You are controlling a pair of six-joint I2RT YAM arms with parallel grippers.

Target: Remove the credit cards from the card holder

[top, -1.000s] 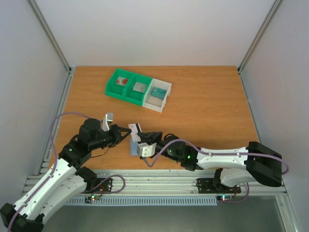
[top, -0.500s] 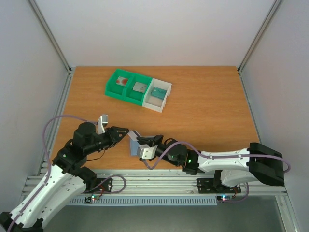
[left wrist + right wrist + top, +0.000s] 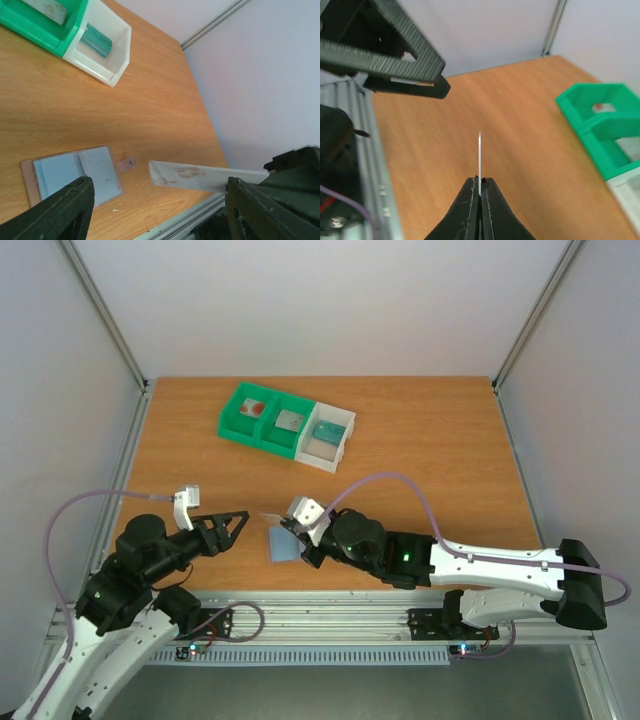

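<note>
The slate-blue card holder (image 3: 283, 547) lies open and flat near the table's front edge, also in the left wrist view (image 3: 75, 172). My right gripper (image 3: 293, 530) is shut on a credit card (image 3: 273, 517) and holds it high above the holder. This white card carries a red-pink patch (image 3: 200, 176). From the right wrist it shows edge-on as a thin white line (image 3: 479, 152) sticking out of the closed jaws (image 3: 480, 179). My left gripper (image 3: 228, 525) is open and empty, a short way left of the card and holder, pointing at them (image 3: 159, 200).
A green-and-white three-compartment tray (image 3: 287, 425) stands at the back left of the table, with a card-like item in each compartment; it also shows in the wrist views (image 3: 107, 75) (image 3: 600, 125). A metal rail (image 3: 330, 605) runs along the table's front edge.
My left gripper opened and drew back to the left, away from the card. My right gripper shut on the card and now carries it alone above the holder.
</note>
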